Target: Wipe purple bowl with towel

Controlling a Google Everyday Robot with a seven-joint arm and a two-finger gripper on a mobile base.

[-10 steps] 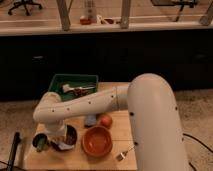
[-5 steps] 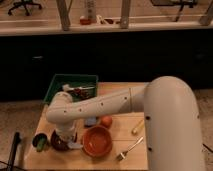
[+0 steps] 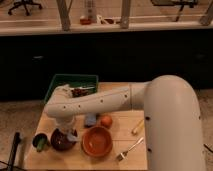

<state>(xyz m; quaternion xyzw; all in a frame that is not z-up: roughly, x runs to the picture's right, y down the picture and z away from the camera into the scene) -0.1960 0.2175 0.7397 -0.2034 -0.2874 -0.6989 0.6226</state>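
The purple bowl (image 3: 61,141) sits on the wooden table (image 3: 75,159) at the front left, dark and partly covered. My gripper (image 3: 67,125) hangs from the white arm (image 3: 100,104) right over the bowl's far rim. A pale scrap, likely the towel (image 3: 73,135), shows at the bowl's right edge under the gripper. Whether the gripper holds it is hidden by the wrist.
An orange bowl (image 3: 97,141) stands right of the purple one, with an orange fruit (image 3: 106,121) and a blue item (image 3: 90,120) behind it. A green cup (image 3: 41,142) is at the left, a fork (image 3: 129,149) and yellow stick (image 3: 137,126) at the right, a green bin (image 3: 75,82) at the back.
The arm's end has shifted from the left of the purple bowl to right over it. The forearm now lies higher and more level across the table.
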